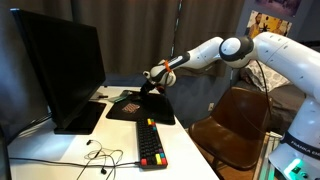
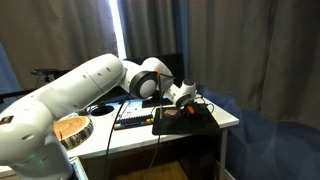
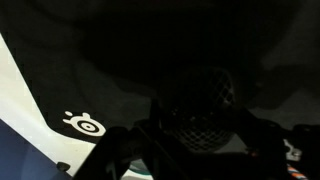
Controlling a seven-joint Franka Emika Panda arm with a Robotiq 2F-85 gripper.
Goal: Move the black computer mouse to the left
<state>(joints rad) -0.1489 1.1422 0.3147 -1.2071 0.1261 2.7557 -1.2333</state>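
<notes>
You see a dark monitor on the white desk, black mat beside it, keyboard in front, brown chair nearby.

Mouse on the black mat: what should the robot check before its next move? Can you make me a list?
1. Mouse in sight: ok. The black computer mouse shows in the wrist view.
2. Claw over the mat: ok. The claw hangs above the black mat.
3. Claw lined up around the mouse: ok. The mouse is between the fingers.
4. Claw open: cannot tell.
5. Keyboard out of the way: ok. The keyboard lies in front of the mat, apart from the claw.
</notes>
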